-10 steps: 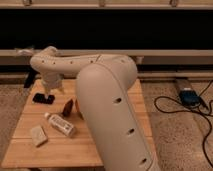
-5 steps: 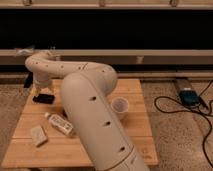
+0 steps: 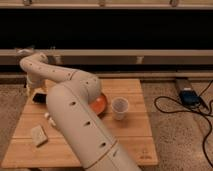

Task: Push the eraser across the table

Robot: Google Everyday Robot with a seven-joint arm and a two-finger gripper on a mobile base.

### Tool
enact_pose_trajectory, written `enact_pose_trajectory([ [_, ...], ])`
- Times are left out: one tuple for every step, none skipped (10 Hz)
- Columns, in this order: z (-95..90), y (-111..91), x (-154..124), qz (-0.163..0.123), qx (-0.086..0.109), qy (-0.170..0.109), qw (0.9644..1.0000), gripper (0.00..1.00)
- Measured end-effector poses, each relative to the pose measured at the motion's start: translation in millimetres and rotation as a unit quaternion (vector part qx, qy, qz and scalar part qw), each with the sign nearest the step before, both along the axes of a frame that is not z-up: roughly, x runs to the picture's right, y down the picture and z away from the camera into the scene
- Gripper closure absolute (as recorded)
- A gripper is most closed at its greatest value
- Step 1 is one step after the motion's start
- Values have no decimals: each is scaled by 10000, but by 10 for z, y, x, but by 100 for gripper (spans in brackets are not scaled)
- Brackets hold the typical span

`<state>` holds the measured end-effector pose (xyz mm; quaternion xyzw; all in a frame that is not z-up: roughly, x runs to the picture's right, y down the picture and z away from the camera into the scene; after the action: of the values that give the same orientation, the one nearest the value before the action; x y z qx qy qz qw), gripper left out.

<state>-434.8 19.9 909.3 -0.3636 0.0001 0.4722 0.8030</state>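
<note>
The white arm (image 3: 75,117) rises from the bottom centre and curls to the upper left. There the gripper (image 3: 33,86) hangs over the left end of the table (image 3: 131,145), close by the black eraser (image 3: 40,98). An orange bowl (image 3: 101,104) (half hidden by the arm) sits beside a pale cup (image 3: 120,108). A beige block (image 3: 38,135) lies lower left.

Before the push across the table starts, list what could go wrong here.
1. The gripper hangs at the light wooden table's far-left corner, over the small flat black eraser. That eraser lies close to the table edge, so a skewed push might drop it off.
2. A push toward the middle heads for the orange bowl and the pale plastic cup, which might tip.
3. The big white arm hides much of the tabletop.
</note>
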Motion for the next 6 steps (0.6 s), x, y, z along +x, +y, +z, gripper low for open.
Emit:
enact_pose_trajectory([
  [31,7,-40,-43,-5,-62,10000,35],
  [25,18,-100,-98,6,-143,9998,35],
  [19,47,-153,-154,6,-200,9997,37],
  [7,74,-205,-212,11,-255,9995,45],
  [8,116,-243,-279,5,-293,9992,55],
  [-5,149,-302,-345,10,-349,9988,66],
])
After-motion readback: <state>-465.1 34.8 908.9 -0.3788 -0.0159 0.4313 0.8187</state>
